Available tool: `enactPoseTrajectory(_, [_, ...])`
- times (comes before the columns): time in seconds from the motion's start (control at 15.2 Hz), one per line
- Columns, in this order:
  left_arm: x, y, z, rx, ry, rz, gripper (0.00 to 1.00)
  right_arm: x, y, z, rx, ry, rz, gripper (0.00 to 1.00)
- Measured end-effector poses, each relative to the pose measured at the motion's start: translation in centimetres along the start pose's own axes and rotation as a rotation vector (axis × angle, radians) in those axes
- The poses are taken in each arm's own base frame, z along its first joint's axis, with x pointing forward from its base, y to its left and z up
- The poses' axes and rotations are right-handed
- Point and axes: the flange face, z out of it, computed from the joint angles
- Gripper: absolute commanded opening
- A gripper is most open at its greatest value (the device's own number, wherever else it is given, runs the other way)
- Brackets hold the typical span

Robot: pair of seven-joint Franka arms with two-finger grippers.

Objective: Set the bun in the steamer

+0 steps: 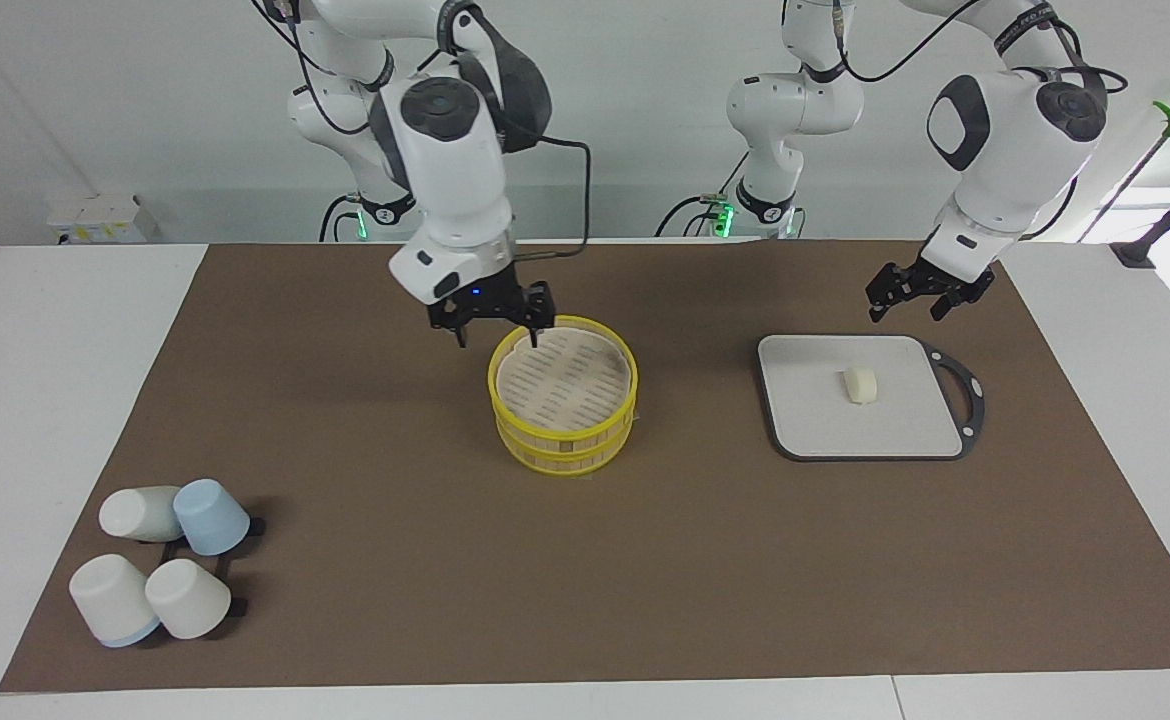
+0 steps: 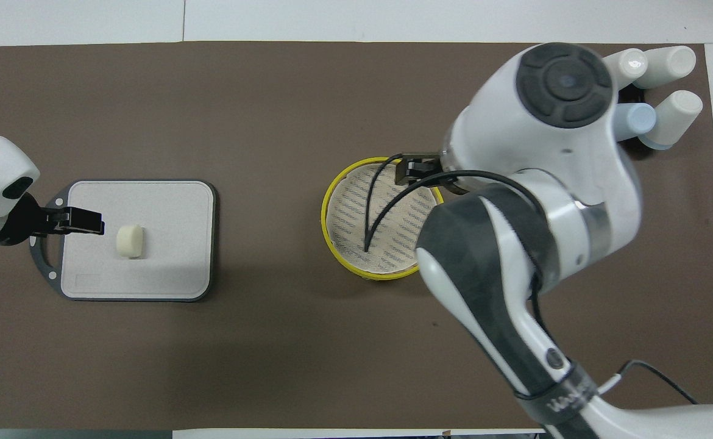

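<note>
The bun point(image 1: 860, 384) point(image 2: 130, 241), a small cream lump, lies on the grey board point(image 1: 815, 425) point(image 2: 167, 268) toward the left arm's end. The steamer point(image 1: 493, 385) point(image 2: 325, 213), yellow-rimmed with a pale slatted top, stands mid-table. My left gripper point(image 1: 903, 312) point(image 2: 91, 221) hangs open over the board's edge beside the handle, close to the bun and apart from it. My right gripper point(image 1: 498, 338) point(image 2: 411, 172) is open over the steamer's rim nearest the cups, holding nothing. In the overhead view the right arm hides most of this gripper and part of the steamer.
Several upturned white and blue cups point(image 1: 160, 560) point(image 2: 667, 79) sit on a black rack at the right arm's end, far from the robots. A brown mat point(image 1: 645, 580) covers the table. The board's black handle point(image 1: 965, 395) points toward the left arm's end.
</note>
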Motion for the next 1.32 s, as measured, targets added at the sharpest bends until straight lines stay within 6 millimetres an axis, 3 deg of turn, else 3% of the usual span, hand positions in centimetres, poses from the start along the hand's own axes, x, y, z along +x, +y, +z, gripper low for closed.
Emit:
enactPoseTrajectory(0.2, [-0.1,-0.1,3.5,0.002,0.006,0.03,1.0,-2.1,-6.8,2.7,0.026,0.025,0.022,1.0])
enactPoseTrajectory(0.53, [-0.3,-0.3,8.6,0.006,-0.009,0.093,1.0,-4.0,-12.4,8.2,-0.003,-0.012,-0.034,1.0])
enactPoseTrajectory(0.92, [-0.5,-0.4,13.3,0.014,0.015,0.101,1.0,-5.0,-14.5,9.6,-0.001,-0.01,-0.017,1.0])
enactPoseTrajectory(1.32, [-0.5,-1.6,14.8,0.021,0.051,0.086,1.0,-5.2,-14.8,11.4,-0.019,-0.025,-0.017,1.0])
